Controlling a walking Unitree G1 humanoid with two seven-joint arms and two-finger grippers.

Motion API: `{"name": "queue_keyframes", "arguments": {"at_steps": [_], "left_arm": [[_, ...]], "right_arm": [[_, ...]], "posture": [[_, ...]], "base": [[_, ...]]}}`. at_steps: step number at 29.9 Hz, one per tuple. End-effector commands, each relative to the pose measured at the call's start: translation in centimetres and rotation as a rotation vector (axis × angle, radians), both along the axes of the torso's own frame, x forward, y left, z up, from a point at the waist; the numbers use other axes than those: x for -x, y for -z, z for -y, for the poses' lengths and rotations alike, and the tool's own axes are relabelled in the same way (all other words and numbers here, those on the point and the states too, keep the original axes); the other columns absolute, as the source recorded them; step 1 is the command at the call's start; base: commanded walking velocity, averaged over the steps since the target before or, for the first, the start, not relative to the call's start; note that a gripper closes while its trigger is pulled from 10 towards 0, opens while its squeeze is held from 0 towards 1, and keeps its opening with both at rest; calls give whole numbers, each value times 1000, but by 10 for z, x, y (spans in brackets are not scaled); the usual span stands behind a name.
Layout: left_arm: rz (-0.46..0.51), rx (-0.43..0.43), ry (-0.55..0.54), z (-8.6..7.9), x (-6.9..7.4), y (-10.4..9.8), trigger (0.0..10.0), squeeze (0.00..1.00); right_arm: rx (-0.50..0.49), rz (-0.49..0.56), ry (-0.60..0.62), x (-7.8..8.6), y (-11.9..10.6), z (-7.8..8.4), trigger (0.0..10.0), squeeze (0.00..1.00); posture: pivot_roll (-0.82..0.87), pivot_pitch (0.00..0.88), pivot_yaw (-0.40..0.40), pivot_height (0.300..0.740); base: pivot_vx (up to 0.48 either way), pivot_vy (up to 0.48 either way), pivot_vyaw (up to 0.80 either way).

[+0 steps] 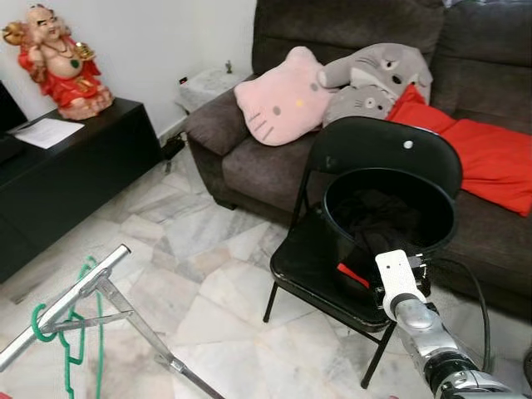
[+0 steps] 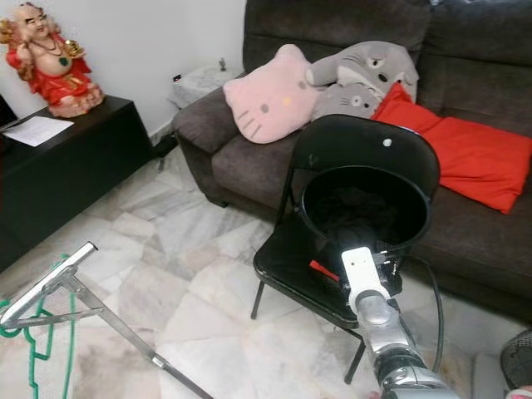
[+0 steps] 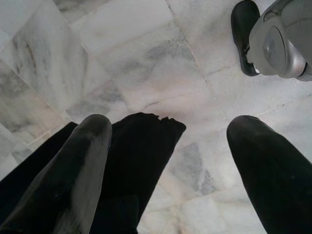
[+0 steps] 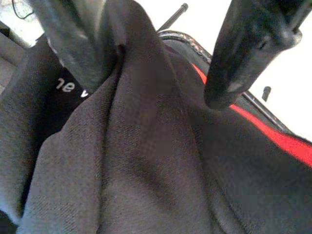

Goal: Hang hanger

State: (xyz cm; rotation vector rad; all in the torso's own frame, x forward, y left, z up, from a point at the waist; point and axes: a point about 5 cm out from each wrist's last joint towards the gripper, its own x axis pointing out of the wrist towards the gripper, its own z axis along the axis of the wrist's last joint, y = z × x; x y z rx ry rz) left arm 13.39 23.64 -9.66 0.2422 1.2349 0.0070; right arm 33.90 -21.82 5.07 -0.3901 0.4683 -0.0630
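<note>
While the right claw (image 4: 161,63) hovers spread, dark clothing (image 4: 136,161) fills the bucket (image 1: 391,212).

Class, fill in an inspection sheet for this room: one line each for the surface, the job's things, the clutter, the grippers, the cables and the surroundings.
Surface: marble floor, bare around the chair.
Job's things: green hanger hooked on the metal rack at lower left; dark garment in the black bucket on the folding chair.
Clutter: pink cushion, grey plush and red cloth on the sofa.
Grippers: right gripper open over the garment; left gripper open above the floor.
Cables: black cable beside the right arm.
Surroundings: red figurine and paper on the black cabinet.
</note>
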Motion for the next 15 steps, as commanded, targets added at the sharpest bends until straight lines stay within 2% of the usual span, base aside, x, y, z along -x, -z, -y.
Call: {"name": "queue_keyframes", "arguments": {"at_steps": [1, 11, 15], "left_arm": [[-8, -14, 1, -4, 3, 0, 10000, 0], [-5, -9, 6, -3, 2, 0, 10000, 0], [-4, -5, 5, -1, 2, 0, 10000, 0]], "right_arm": [[-2, -8, -7, -2, -2, -2, 0, 0], [-8, -2, 15, 0, 1, -3, 0, 0], [-23, 35, 57, 2, 2, -4, 0, 0]], "posture": [[57, 81, 139, 740], [51, 76, 134, 740], [40, 71, 128, 740]], "base": [[0, 0, 0], [0, 0, 0], [0, 0, 0]]}}
